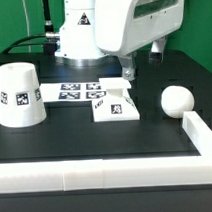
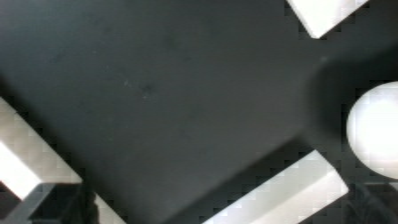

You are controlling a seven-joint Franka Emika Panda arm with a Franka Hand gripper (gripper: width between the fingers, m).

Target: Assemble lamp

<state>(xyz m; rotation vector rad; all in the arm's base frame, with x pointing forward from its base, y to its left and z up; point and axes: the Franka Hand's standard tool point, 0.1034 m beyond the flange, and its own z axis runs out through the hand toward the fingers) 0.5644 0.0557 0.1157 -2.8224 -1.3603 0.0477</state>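
The white flat square lamp base (image 1: pixel 116 104) lies mid-table with a tag facing the front. The white ball-shaped bulb (image 1: pixel 176 101) rests on the black table at the exterior view's right, and part of it shows in the wrist view (image 2: pixel 377 125). The large tapered shade (image 1: pixel 20 95) stands mouth-down at the exterior view's left. My gripper (image 1: pixel 126 65) hangs above the table in front and to the right of the base, touching nothing. In the wrist view the gripper (image 2: pixel 214 212) is open, with dark fingers (image 2: pixel 45 205) at the frame's edges and table and a white strip between them.
The marker board (image 1: pixel 78 91) lies flat behind the base, between it and the robot's foot. A raised white rail (image 1: pixel 97 174) runs along the table's front and turns up the exterior view's right side (image 1: pixel 202 132). White strips (image 2: pixel 294 185) cross the wrist view.
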